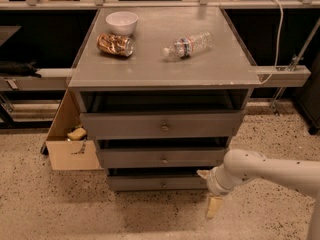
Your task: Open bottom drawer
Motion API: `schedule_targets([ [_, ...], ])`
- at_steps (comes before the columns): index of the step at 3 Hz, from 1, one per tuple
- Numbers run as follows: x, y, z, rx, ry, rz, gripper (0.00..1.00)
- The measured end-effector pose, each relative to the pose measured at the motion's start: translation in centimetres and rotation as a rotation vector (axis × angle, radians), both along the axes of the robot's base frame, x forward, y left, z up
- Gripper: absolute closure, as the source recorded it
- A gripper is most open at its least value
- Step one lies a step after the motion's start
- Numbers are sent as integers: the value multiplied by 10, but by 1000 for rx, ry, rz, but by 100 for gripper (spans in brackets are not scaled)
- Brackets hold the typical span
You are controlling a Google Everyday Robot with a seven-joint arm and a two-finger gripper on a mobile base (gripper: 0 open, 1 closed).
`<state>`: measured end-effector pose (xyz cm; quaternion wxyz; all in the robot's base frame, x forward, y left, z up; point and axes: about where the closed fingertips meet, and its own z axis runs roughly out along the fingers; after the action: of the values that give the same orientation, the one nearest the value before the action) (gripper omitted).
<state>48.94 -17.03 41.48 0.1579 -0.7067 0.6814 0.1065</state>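
Observation:
The bottom drawer [150,183] is the lowest, slimmest grey front of the cabinet, with a small round knob [164,184] at its centre. Its front sits set back under the middle drawer [160,158] and the top drawer [161,126]. My gripper [208,190] is at the drawer's right end, just above the floor, on a white arm coming in from the right. It is open and empty. One fingertip [202,174] is by the drawer's right edge and the other [214,207] hangs lower, over the floor. The gripper is well to the right of the knob.
On the cabinet top [220,69] are a white bowl [122,21], a soda can [115,44] and a lying water bottle [187,45]. An open cardboard box [70,144] stands on the floor against the cabinet's left side. A grey rail [282,76] sticks out at the right.

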Motion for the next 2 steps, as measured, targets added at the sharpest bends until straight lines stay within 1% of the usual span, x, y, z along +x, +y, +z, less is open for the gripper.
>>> schedule_targets([
  [1,4,-5,-17,-39,-7,-21,0],
  [2,21,-16,-57,-88,-26,-21,0],
])
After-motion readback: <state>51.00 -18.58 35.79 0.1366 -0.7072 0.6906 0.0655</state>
